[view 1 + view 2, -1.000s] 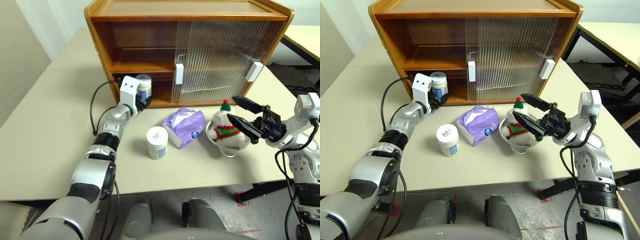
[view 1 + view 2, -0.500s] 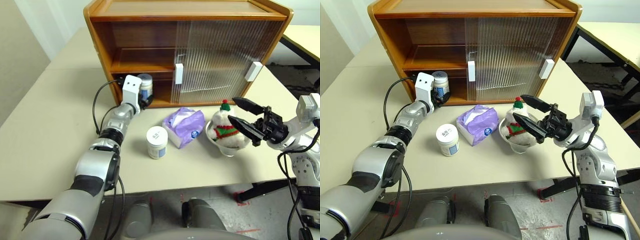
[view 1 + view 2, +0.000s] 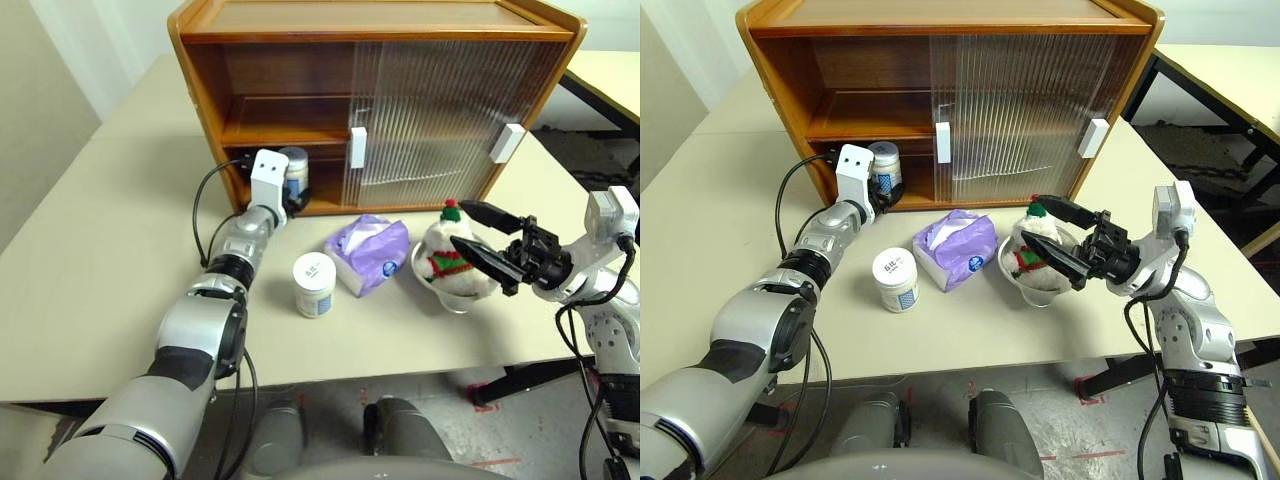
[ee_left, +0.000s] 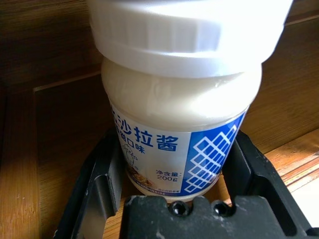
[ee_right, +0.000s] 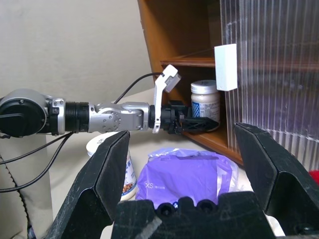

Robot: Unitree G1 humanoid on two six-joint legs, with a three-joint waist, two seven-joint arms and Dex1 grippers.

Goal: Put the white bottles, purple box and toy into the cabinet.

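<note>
Left gripper [image 3: 292,196] gripped one white bottle [image 4: 179,114] between its fingers, inside the cabinet [image 3: 300,70] on its bottom level | right gripper [image 3: 478,232] stood wide open, empty, at the toy's [image 3: 448,255] 3 o'clock | second white bottle [image 3: 314,285] at the purple box's [image 3: 370,253] 8 o'clock, on the table [image 3: 90,260]

Bright, even daylight across the counter [image 3: 90,250]; soft, short shadows under objects. Dim inside the cabinet [image 3: 290,110], with pale glare on its ribbed doors. Close white bottle [image 4: 179,99] overexposed at the lid in the left wrist view, background wood slightly soft.
</note>
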